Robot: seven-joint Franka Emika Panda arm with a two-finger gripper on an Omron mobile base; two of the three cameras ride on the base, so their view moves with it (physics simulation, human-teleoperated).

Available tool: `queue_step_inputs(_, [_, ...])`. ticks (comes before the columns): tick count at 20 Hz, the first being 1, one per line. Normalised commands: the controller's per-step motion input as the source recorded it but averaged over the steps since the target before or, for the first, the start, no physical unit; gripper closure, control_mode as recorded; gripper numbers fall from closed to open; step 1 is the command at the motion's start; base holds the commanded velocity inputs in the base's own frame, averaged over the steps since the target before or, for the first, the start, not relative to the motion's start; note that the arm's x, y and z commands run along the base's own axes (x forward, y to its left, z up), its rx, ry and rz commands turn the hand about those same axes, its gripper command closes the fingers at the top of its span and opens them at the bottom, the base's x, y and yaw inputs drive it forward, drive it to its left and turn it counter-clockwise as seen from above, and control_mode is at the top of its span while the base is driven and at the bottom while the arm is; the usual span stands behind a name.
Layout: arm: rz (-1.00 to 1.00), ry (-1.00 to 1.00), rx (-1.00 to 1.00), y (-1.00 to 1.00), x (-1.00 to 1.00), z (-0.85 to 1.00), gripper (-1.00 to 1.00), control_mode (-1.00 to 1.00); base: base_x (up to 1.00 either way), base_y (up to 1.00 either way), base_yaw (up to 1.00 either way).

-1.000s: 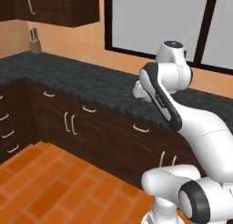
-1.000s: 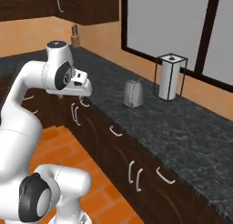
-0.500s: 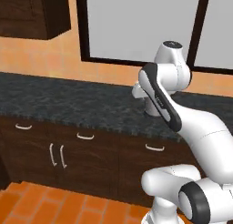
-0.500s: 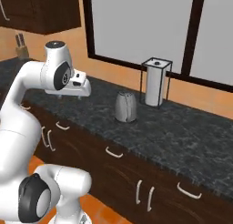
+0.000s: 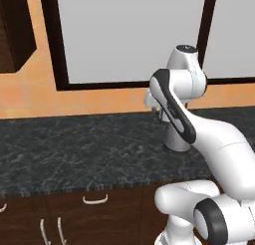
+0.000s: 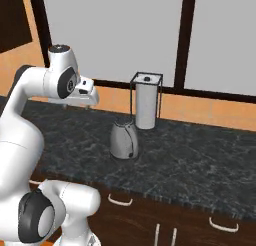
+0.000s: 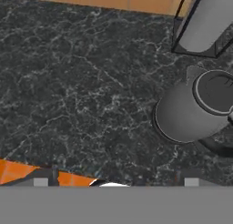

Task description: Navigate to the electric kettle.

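Since a second ago our base has swung round to face the counter (image 6: 200, 155). Our gripper (image 6: 88, 92), grip state unclear, hangs high; right of it stands the electric kettle (image 6: 123, 140), so we're nearly there.

Rendered home kitchen.
Dark speckled stone counter (image 6: 200, 155) over dark wood cabinets (image 5: 64, 219) with curved handles, orange wall and big windows (image 5: 129, 35) behind, electric kettle (image 6: 124, 140) beside a paper-towel holder (image 6: 146, 101) (typical countertop stuff).
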Motion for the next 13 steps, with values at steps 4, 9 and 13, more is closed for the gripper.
queue_step_inputs(4, [0.0, 0.0, 0.0, 0.0, 0.0, 0.0, -1.0, 1.0, 0.31, 0.0, -0.56])
queue_step_inputs(9, [0.0, 0.0, 0.0, 0.0, 0.0, 0.0, -1.0, 1.0, 0.08, 0.01, -0.24])
queue_step_inputs(13, [0.0, 0.0, 0.0, 0.0, 0.0, 0.0, -1.0, 1.0, 0.12, 0.01, -0.09])
